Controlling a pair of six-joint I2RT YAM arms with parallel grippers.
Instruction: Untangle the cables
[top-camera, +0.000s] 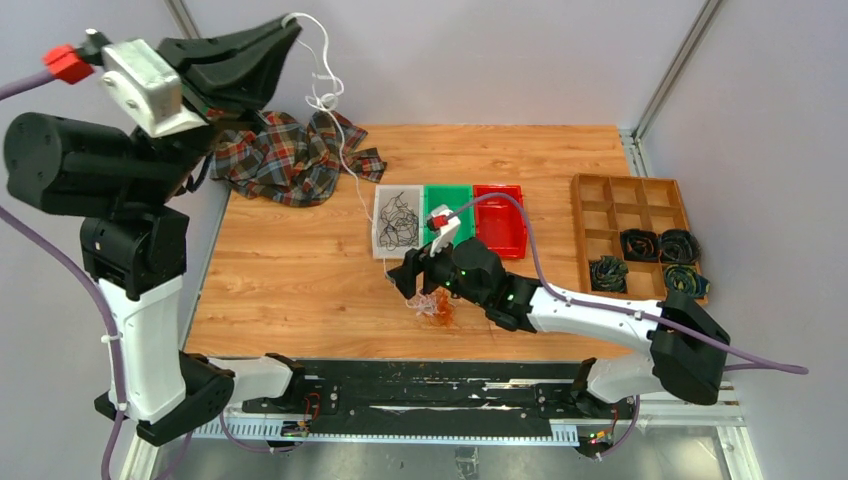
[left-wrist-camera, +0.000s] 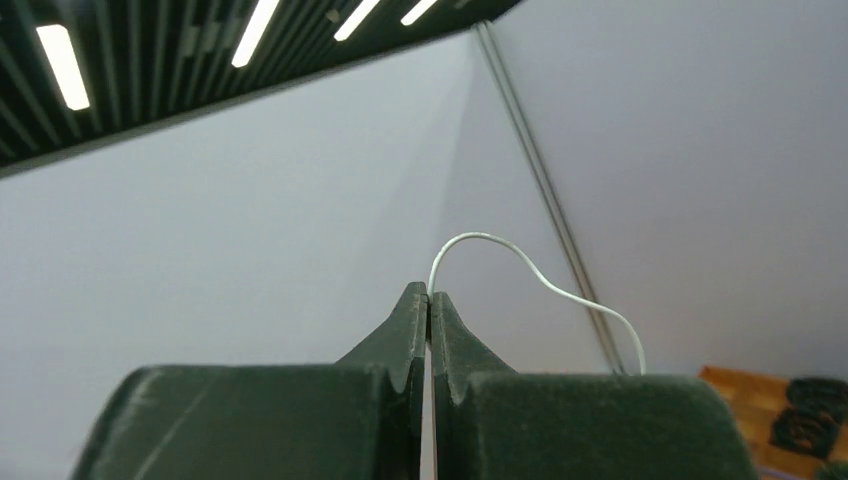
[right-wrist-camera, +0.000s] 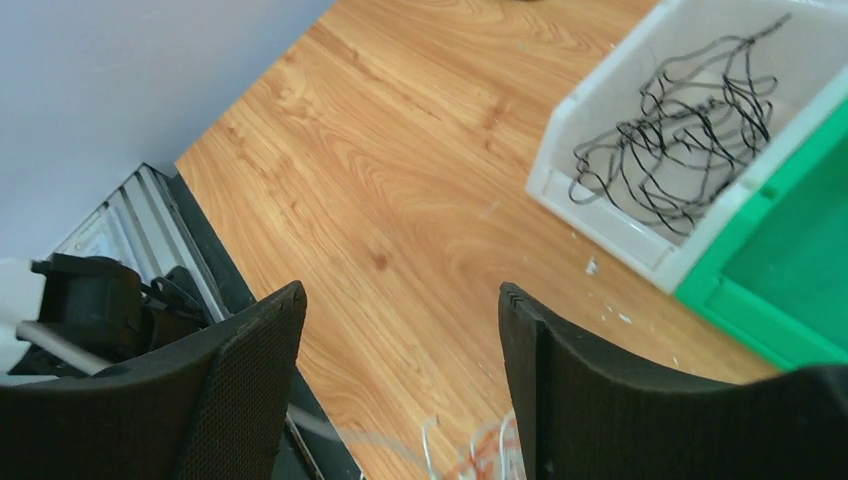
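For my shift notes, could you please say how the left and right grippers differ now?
The left gripper is shut on a white cable; the right gripper is open. The left gripper is up high; the right gripper hangs low over the tangle. Both are black.

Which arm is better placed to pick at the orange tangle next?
Right: the right gripper hangs open over the orange tangle. The left gripper is up high, shut on a white cable.
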